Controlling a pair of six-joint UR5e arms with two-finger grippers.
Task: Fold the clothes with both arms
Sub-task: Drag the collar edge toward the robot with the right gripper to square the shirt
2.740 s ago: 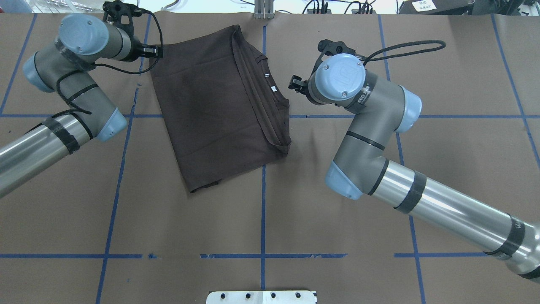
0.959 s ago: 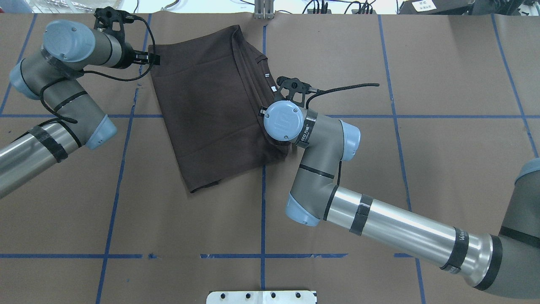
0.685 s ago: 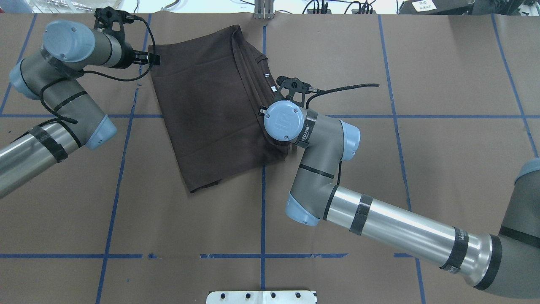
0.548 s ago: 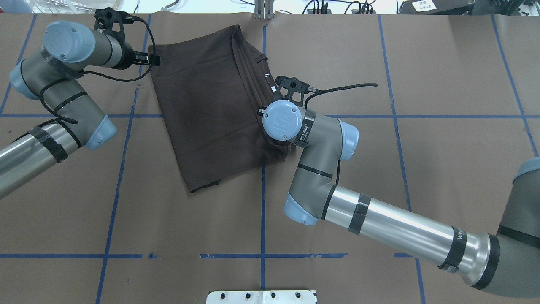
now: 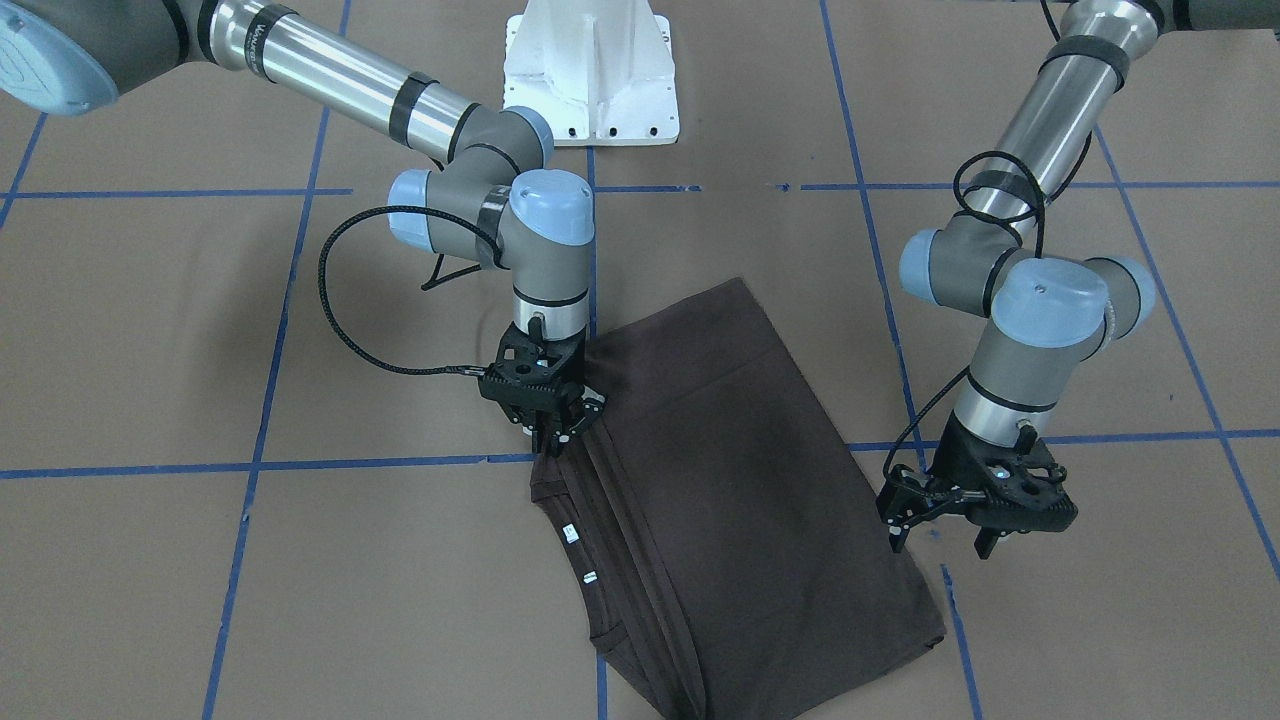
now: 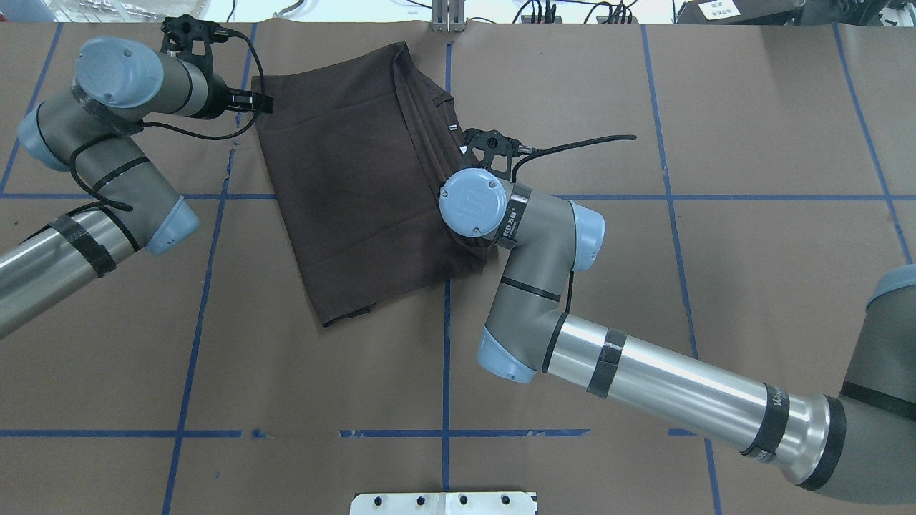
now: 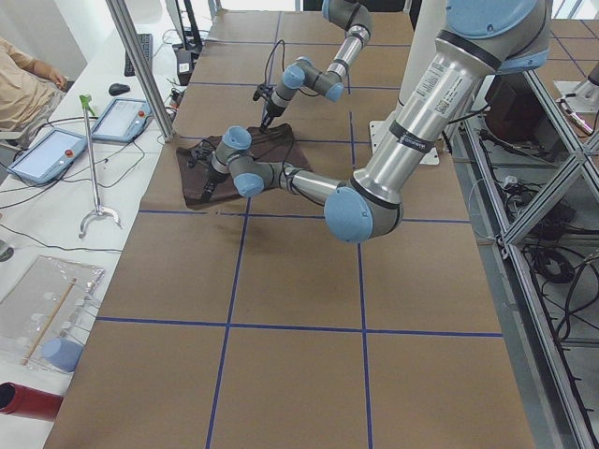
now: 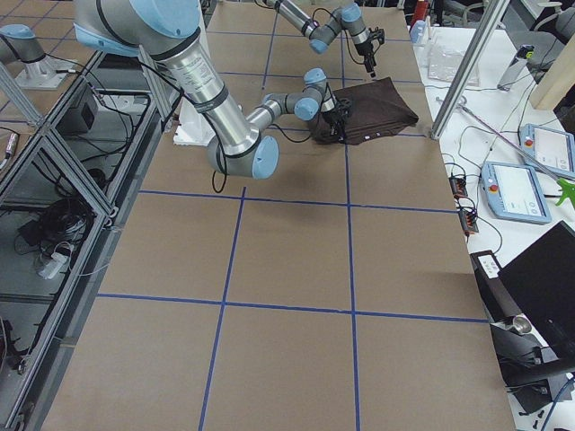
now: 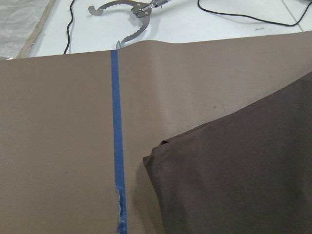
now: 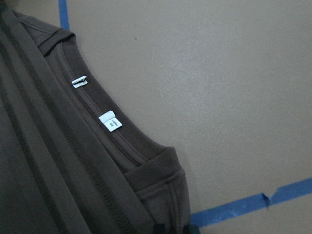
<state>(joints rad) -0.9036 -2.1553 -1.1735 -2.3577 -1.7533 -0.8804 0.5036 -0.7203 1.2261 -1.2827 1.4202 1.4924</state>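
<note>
Shows a dark brown T-shirt point(image 5: 740, 480) folded into a tilted oblong, flat on the brown paper table cover point(image 5: 200, 600) crossed by blue tape lines point(image 5: 300, 465), between the two grippers. Finds the right gripper point(image 5: 553, 443) pointing down at a tilt on the shirt's collar side, jaws drawn narrow and nipping the stacked fold edges at the corner beside the ribbed collar point(image 10: 95, 102). From the right wrist view, catches only the two dark fingertips point(image 10: 160, 230) at the bottom edge, a slim gap apart, with the hemmed sleeve corner point(image 10: 165, 170) bunched just ahead of them and two white neck labels point(image 10: 109, 122) farther ahead along the collar band. Puts a strip of the blue tape just to one side of those tips, on bare paper. Finds the left gripper point(image 5: 940, 545) at the opposite long edge, jaws spread wide, tips off the cloth and just beside it, over bare paper. From the left wrist view, shows no fingers, only the shirt's plain folded corner point(image 9: 151, 161) ahead, just beside a blue tape strip, with a metal grabber tool point(image 9: 140, 7) lying past the paper's far edge. Leaves the whole width of the shirt between the two sets of jaws. Notes a black cable point(image 5: 335, 310) looping out from the right wrist, and the white base pedestal point(image 5: 590, 70) well behind both grippers.
</note>
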